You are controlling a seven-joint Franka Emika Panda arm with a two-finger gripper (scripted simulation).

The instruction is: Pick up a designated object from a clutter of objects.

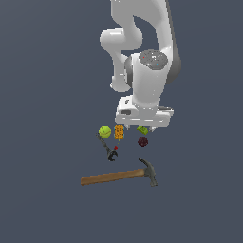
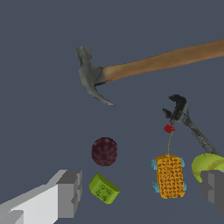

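Note:
The designated object, a dark maroon ball (image 1: 143, 141) (image 2: 104, 151), rests on the grey floor among the clutter of objects. A small green piece (image 1: 142, 129) (image 2: 104, 189) lies right beside it. My gripper (image 1: 142, 126) (image 2: 140, 188) hangs just above these items, open, with nothing between its fingers (image 2: 68, 192). In the wrist view the ball lies a little ahead of the fingers, nearer the one with the white mount. An orange patterned block (image 1: 119, 132) (image 2: 169, 176) and a yellow-green ball (image 1: 105, 131) (image 2: 208, 164) sit toward the exterior view's left.
A wooden-handled claw hammer (image 1: 118, 175) (image 2: 148, 65) lies across the floor in front of the group. A black wrench lies between the hammer and the yellow-green ball.

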